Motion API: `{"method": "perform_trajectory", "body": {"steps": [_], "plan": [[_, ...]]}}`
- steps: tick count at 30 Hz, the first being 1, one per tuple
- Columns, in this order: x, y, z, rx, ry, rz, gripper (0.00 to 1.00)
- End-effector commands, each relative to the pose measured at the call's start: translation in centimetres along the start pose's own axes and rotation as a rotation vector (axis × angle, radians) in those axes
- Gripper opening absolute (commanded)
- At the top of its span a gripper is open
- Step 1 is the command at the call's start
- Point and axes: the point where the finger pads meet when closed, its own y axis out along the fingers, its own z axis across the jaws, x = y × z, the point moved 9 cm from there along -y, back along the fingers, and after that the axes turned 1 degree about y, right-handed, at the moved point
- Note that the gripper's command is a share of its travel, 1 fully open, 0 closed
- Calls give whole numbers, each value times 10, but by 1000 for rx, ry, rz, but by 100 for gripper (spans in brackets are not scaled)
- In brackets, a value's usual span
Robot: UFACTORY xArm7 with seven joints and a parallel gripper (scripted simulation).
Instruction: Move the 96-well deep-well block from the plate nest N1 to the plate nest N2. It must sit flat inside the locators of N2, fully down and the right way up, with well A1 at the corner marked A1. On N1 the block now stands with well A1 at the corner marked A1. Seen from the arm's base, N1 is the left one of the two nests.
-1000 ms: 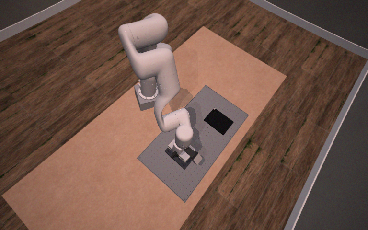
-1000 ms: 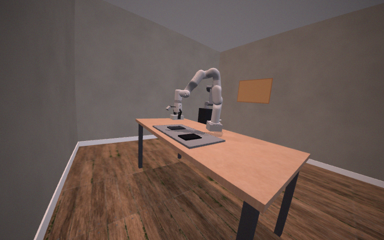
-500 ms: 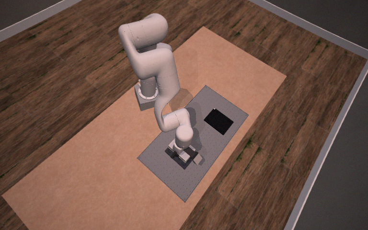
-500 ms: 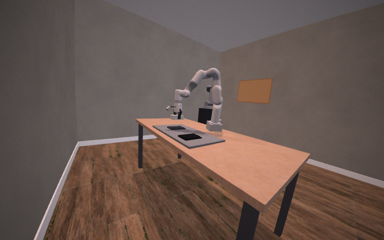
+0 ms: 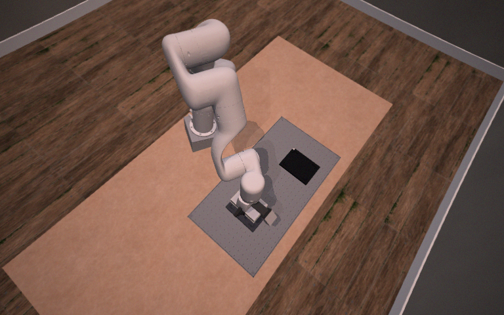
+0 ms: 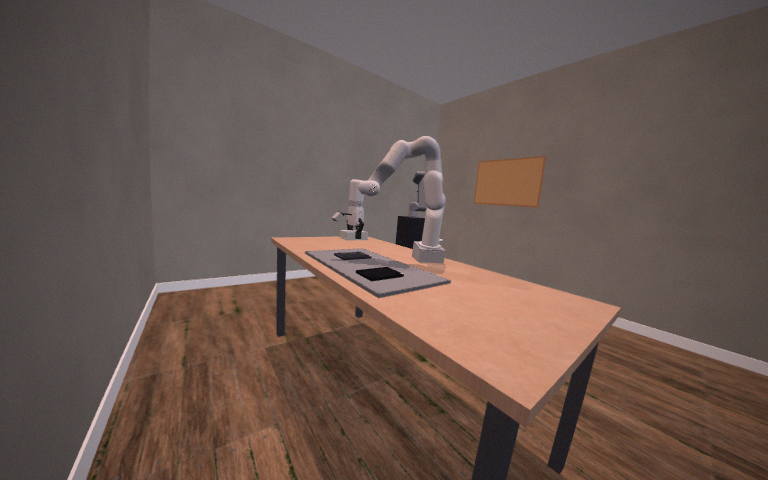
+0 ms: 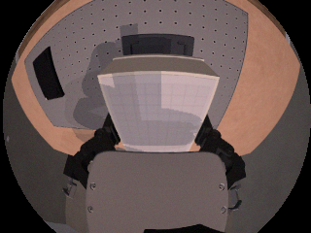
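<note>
Tool [image 7: 157, 131] clamped on the pale block [image 7: 158, 109], block hanging above a dark nest [image 7: 158, 45], second dark nest [image 7: 49, 73] well off left, grey plate [image 5: 222, 230] beneath

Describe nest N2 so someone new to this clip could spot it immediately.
On the wooden table lies a grey perforated plate in front of the arm. Two black nests sit on it: N1 is the bare, uncovered black rectangle. N2 lies under the pincer, which holds the pale deep-well block above it.

White arm [image 5: 208, 85] folded forward, wrist pointing down, claw [image 5: 249, 212] clamped wide on block [image 7: 157, 116]
</note>
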Motion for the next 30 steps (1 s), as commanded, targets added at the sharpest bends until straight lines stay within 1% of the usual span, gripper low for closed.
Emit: {"method": "perform_trajectory", "body": {"steps": [1,10,12,27,30], "plan": [[-1,6,0,2,0,3,0],[-1,21,0,2,0,3,0],[-1,21,0,2,0,3,0],[-1,46,0,2,0,3,0],[-1,47,0,2,0,3,0]]}}
